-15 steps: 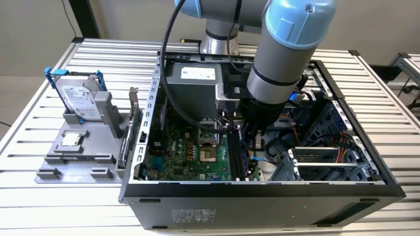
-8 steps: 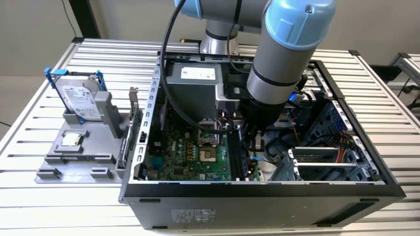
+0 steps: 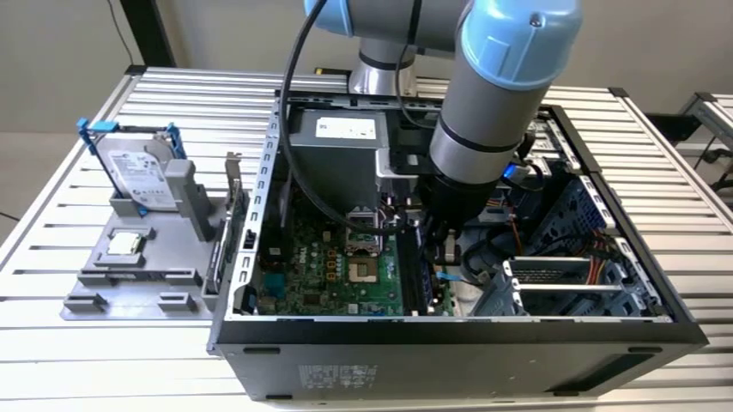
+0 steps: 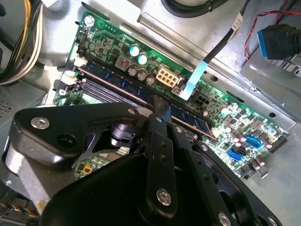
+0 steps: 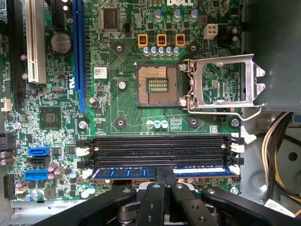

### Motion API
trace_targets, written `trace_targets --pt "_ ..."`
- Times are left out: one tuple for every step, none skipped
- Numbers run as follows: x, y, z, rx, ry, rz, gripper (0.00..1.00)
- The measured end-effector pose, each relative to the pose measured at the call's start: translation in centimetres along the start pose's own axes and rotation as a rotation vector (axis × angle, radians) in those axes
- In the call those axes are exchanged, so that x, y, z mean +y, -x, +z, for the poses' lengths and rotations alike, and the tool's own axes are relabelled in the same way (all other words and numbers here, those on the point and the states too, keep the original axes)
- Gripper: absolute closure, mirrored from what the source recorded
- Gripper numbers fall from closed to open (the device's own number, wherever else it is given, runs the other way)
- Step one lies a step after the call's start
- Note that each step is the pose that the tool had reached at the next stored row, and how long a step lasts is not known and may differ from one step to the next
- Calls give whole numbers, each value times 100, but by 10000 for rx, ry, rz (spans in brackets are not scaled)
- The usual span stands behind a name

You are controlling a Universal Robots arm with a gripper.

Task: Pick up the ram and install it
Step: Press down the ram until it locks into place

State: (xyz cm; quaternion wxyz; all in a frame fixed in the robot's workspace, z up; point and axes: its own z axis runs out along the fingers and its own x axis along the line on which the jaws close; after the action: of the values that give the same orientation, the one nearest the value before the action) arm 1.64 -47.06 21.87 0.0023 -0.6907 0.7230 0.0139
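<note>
Tool [image 5: 164, 181] clenched on the ram [image 5: 136, 172], seated along its motherboard slot [image 5: 160, 162] w/ latches open — uneven push may tilt it, jam contacts.

Blue ram [image 5: 141, 172] with dark chips; green motherboard [image 5: 122, 94]; black pincer [image 5: 164, 186].

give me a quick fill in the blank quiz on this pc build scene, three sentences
1. The gripper holds the ram at a black memory ____ on the motherboard.
2. The processor socket has its metal cover ____.
3. The hard drive stands in a gray holder ____ the computer case.

Missing words: slot; open; outside
</note>
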Motion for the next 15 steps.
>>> trace_targets --pt "0 0 -6 -6 -1 0 100" --pt "0 2 -18 -12 -3 1 100" --pt "0 4 -31 -29 -6 0 100" --pt "0 6 -56 -34 -6 0 100" --pt "2 5 -104 -13 -1 0 100" --pt "3 5 -151 -8 1 1 100" --pt "3 6 -192 -11 3 0 100" --pt "4 7 -219 -7 7 0 100" --pt "5 7 -242 -4 12 1 100" --pt "5 8 -270 -6 15 0 100" --pt "5 8 -296 -4 19 1 100" --pt "5 9 -308 -5 20 1 100" --pt "5 9 -310 -5 20 0 100" --pt "5 9 -309 -7 20 0 100" --pt "5 9 -309 -8 20 0 100"
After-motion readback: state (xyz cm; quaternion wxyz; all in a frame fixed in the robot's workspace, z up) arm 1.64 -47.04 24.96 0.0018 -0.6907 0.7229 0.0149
